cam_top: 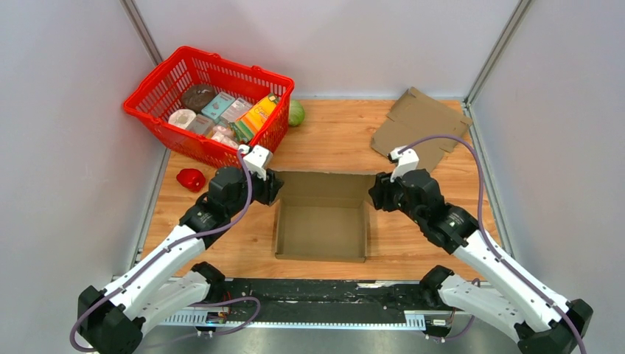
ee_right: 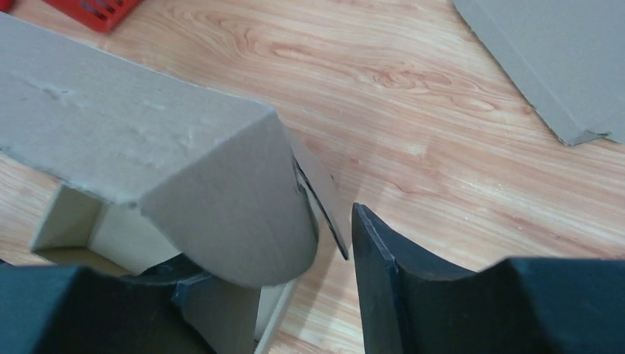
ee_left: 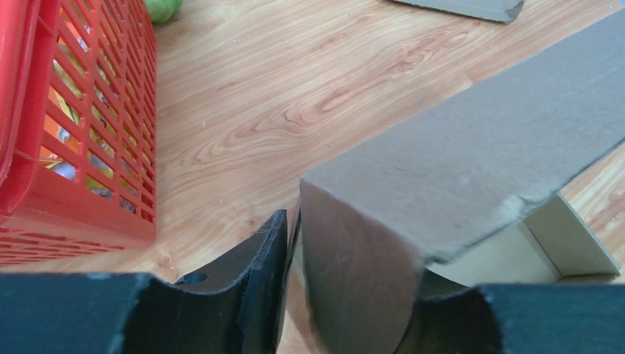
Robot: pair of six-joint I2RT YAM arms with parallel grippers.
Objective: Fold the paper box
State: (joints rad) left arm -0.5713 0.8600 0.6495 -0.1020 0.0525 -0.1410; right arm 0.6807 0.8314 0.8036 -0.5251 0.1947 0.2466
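Box [cam_top: 322, 228] sits open-topped mid-tabletop [cam_top: 332, 140]; my left tool [cam_top: 270, 186] straddles its far-left corner, jaws half-narrowed, can't tell if pinching, while right tool [cam_top: 377, 193] straddles the far-right corner with a visible gap, likely both there to square the back wall.

Quick headcount on the tabletop: one open paper box [cam_top: 322, 221], one flat cardboard sheet [cam_top: 420, 125], one red basket [cam_top: 199, 147] holding seven-ish grocery items [cam_top: 219, 105], one green round thing [cam_top: 296, 113], one small red thing [cam_top: 191, 178]. Two arms: left arm [cam_top: 169, 254], right arm [cam_top: 479, 251].
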